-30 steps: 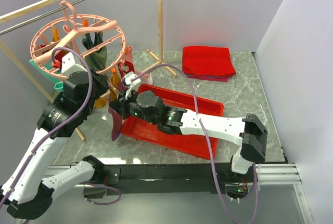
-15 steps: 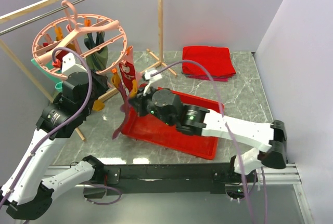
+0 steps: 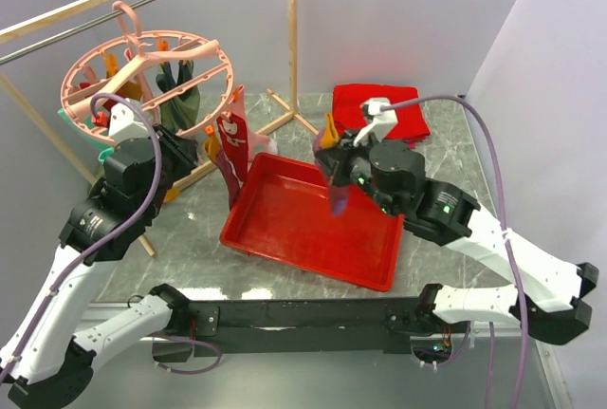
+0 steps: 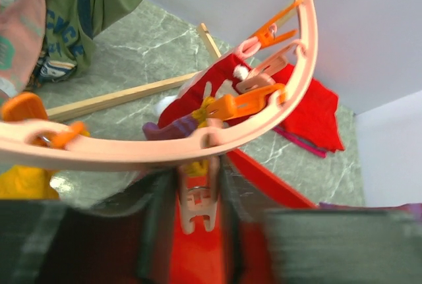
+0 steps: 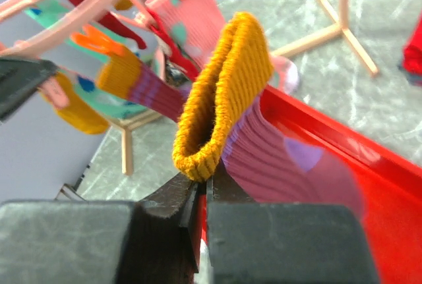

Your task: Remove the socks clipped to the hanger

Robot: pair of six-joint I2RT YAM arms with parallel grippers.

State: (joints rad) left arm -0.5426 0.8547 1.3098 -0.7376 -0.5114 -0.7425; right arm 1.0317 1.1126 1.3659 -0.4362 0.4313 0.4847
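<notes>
Robot lab test cell: plain white walls (image 3: 398, 20) boxing marble-look table (image 3: 455, 172); arms (image 3: 493, 238) bolted to black rail (image 3: 313, 312); trailing cables (image 3: 490, 148).

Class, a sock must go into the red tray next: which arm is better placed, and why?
Right. The right gripper is shut on the purple, yellow-cuffed sock over the red tray. The left gripper is up at a clip on the pink hanger, holding no sock.

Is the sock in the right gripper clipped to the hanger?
No, the purple sock hangs from the right gripper over the red tray, well apart from the hanger.
</notes>
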